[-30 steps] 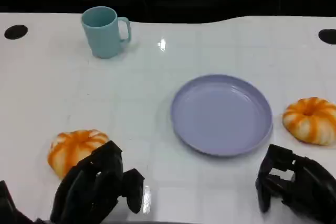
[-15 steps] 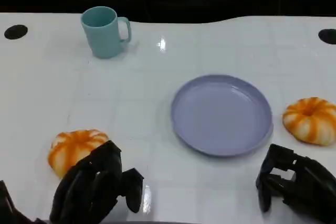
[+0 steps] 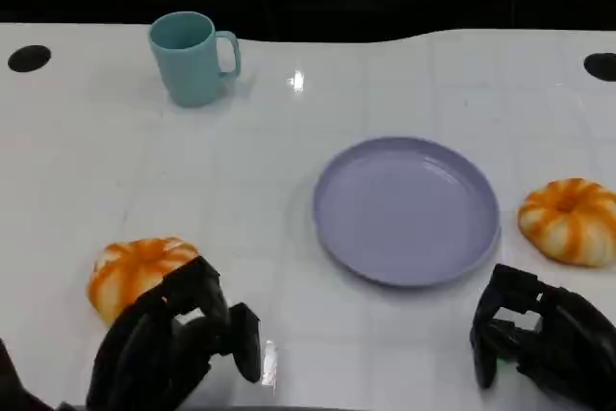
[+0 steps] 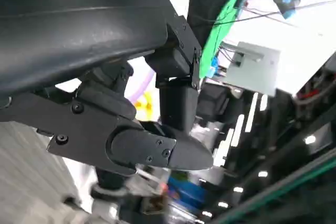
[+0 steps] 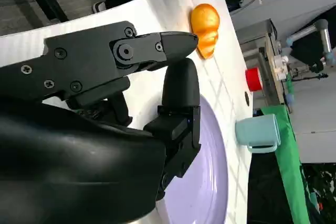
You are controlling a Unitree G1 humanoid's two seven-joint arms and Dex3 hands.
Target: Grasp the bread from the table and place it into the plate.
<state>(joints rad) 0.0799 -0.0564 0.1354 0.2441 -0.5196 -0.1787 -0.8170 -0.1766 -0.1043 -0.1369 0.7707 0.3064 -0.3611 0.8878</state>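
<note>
The bread (image 3: 138,271) nearest the left robot hand (image 3: 173,344) lies on the white surface (image 3: 250,180) at about eight o'clock from the purple plate (image 3: 406,209), well apart from it and untouched; a second bread (image 3: 570,221) sits just beside the plate's rim at three o'clock. The left robot hand hangs at the first loaf's five o'clock, fingers nearly closed and holding nothing. The right robot hand (image 3: 539,344), at five o'clock of the plate, is likewise empty with fingers closed. To do the grasp well, I judge the left robot hand should come over the loaf's crown and close gently round its sides, since the soft round shape could roll or squash. A teal mug (image 3: 192,57) stands far off at eleven o'clock. Against half a second ago, the left robot hand's fingers have opened slightly and shifted; bread, plate and mug lie unchanged.
</note>
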